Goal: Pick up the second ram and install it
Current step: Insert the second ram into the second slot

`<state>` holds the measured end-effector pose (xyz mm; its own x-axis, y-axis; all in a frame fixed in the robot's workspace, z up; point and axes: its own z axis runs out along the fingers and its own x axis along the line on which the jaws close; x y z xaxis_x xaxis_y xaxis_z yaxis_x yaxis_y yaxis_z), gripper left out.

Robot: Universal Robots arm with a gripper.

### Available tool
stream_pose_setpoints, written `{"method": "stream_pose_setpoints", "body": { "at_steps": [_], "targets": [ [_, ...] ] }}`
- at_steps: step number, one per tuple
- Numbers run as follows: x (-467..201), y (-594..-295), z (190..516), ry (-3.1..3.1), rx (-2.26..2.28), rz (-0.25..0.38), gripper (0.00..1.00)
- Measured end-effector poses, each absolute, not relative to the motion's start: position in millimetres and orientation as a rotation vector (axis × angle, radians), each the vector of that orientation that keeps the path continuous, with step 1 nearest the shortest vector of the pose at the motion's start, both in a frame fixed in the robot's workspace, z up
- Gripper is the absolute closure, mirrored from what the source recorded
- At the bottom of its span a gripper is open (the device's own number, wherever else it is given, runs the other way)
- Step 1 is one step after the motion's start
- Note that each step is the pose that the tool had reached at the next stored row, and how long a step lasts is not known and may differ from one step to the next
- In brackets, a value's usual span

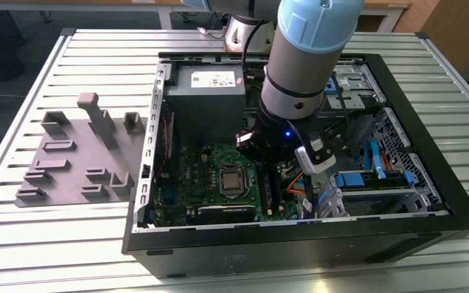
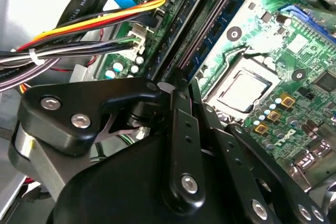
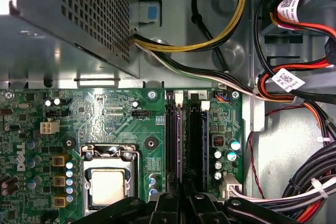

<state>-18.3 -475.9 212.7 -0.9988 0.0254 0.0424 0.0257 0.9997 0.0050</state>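
The second ram (image 3: 178, 145) is a thin greenish-blue stick (image 2: 212, 38) standing on edge in the black memory slot nearer the processor (image 3: 107, 187). My gripper (image 3: 184, 200) reaches down into the open computer case (image 1: 300, 238), over the slots beside the processor (image 1: 232, 181). In the second wrist view its fingers (image 2: 176, 98) lie close together at the stick's near end, shut on its top edge. The neighbouring slot (image 3: 198, 140) looks dark, and I cannot tell what it holds. In the exterior view the arm (image 1: 300, 73) hides the gripper's tips.
A grey fixture plate with upright blocks (image 1: 71, 159) lies at the exterior view's left of the case. The power supply (image 1: 206, 91) sits behind the motherboard. Bundled cables (image 3: 294, 87) run close beside the slots. Drive bays with blue tabs (image 1: 365, 177) fill the case's other side.
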Motion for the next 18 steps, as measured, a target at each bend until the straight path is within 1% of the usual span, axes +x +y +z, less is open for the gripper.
{"method": "stream_pose_setpoints", "body": {
  "at_steps": [18],
  "targets": [
    [-18.4,-475.9,211.2,-3.099,-0.04,-0.009,0.86]
  ]
}}
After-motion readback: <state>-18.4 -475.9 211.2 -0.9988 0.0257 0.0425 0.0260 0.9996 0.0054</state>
